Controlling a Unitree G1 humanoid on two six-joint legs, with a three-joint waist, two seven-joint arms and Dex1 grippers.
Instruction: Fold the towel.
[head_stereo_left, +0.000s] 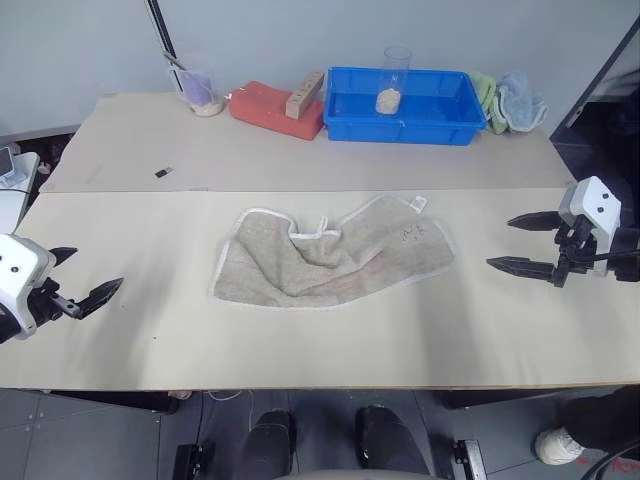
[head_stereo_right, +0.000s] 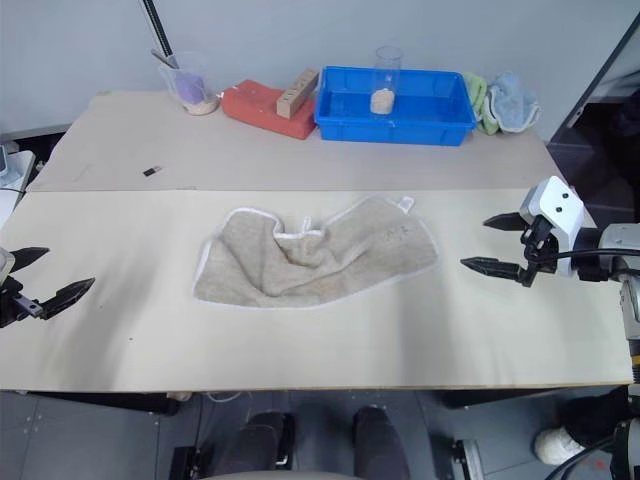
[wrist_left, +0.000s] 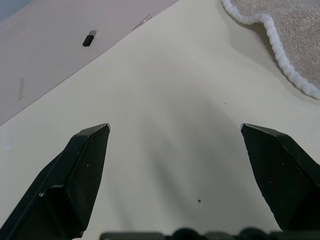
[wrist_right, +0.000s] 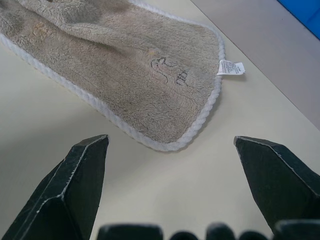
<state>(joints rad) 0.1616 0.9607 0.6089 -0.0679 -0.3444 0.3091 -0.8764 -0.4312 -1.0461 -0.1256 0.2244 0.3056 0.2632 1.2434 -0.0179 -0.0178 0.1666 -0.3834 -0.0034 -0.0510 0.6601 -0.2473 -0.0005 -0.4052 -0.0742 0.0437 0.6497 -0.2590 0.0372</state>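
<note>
A: Left eye view first: where is the towel (head_stereo_left: 335, 255) being found, and how are the grippers being held?

B: It is being seen lying crumpled on the near half of the table (head_stereo_left: 300, 350), roughly midway between the two arms, bunched in the middle with its white edging wavy. The left gripper (head_stereo_left: 78, 278) is being held with its fingers spread wide and nothing between them, well apart from the towel's left end. The right gripper (head_stereo_left: 520, 243) is likewise being held wide open and empty, near the right end.

A: How is the step in hand best being done?

B: Judged from the creases, the cloth should be flattened before any fold. Corners are best being pinched at the stitched edging, one per gripper, and drawn outward together so the bunched middle is pulled smooth. The corner with the printed mark (wrist_right: 170, 71) and the white tag (wrist_right: 230, 67) is lying nearest the right gripper, so it is being favoured as that side's grasp point.

A: What is being counted?

B: One towel, two grippers, one blue bin (head_stereo_left: 400, 105), one clear cup (head_stereo_left: 392, 80) in it, one red block (head_stereo_left: 270, 108), a wooden piece (head_stereo_left: 304, 94), one beaker (head_stereo_left: 198, 90), two cloths (head_stereo_left: 508, 100) at the far right, one small dark object (head_stereo_left: 163, 173).
</note>
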